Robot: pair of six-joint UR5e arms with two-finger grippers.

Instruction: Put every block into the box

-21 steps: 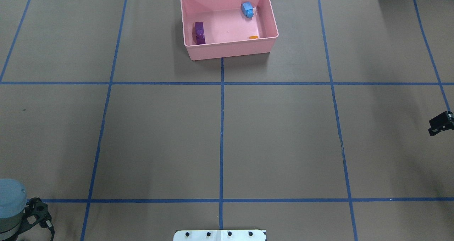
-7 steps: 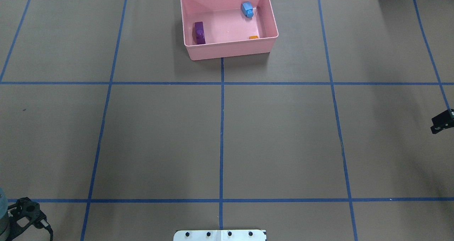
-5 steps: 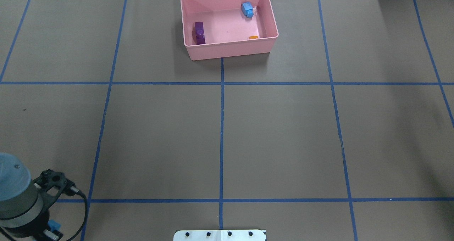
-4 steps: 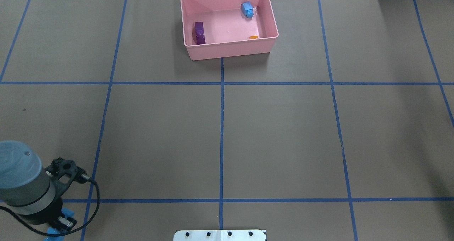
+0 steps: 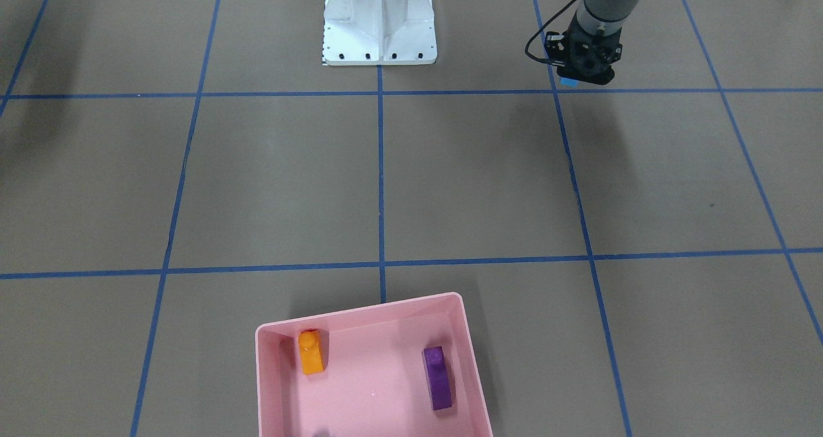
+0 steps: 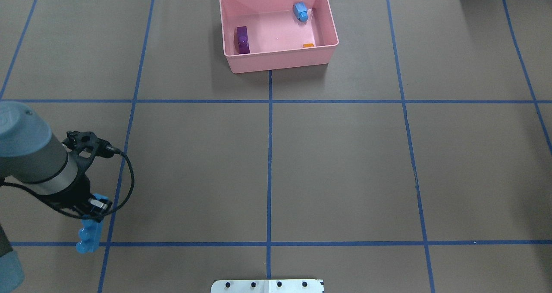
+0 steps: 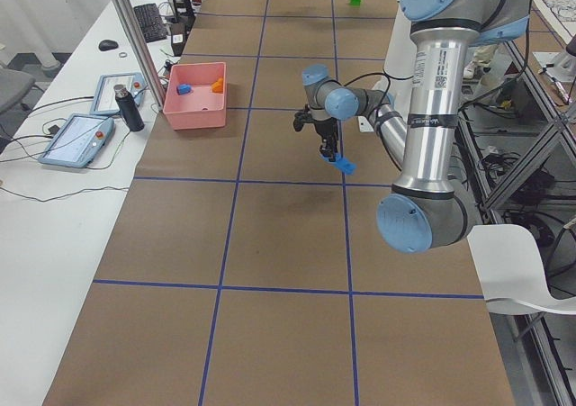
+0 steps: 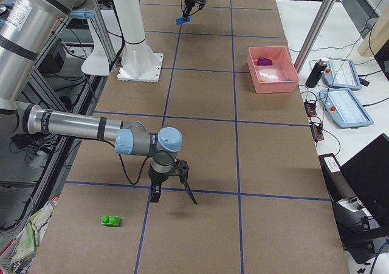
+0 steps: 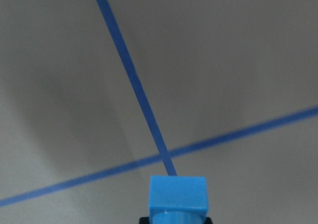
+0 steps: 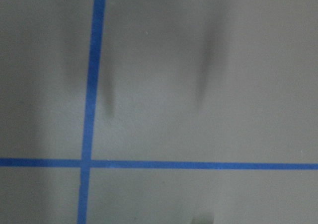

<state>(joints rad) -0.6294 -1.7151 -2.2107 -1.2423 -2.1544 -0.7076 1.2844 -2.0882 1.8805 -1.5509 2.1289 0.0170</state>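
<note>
The pink box [image 6: 280, 61] stands at the table's far middle, at the near middle in the front view [image 5: 360, 311]. In it lie a purple block [image 6: 243, 39], a small blue block [image 6: 300, 11] and an orange block [image 6: 308, 45]. My left gripper [image 6: 92, 211] is shut on the long blue block [image 6: 88, 235] and holds it above the table's near left; the left wrist view shows the block's end [image 9: 178, 196]. A green block [image 8: 110, 220] lies on the table near the right arm. My right gripper [image 8: 171, 192] hangs over the table; I cannot tell if it is open.
The white robot base [image 6: 267, 286] stands at the near middle edge. Blue tape lines [image 6: 269, 155] divide the brown table. A black bottle [image 7: 124, 107] and tablets [image 7: 76, 140] lie on the side bench past the box.
My left arm has risen and swung forward with the long blue block in its gripper. The right gripper has gone out of the overhead view's right edge.
</note>
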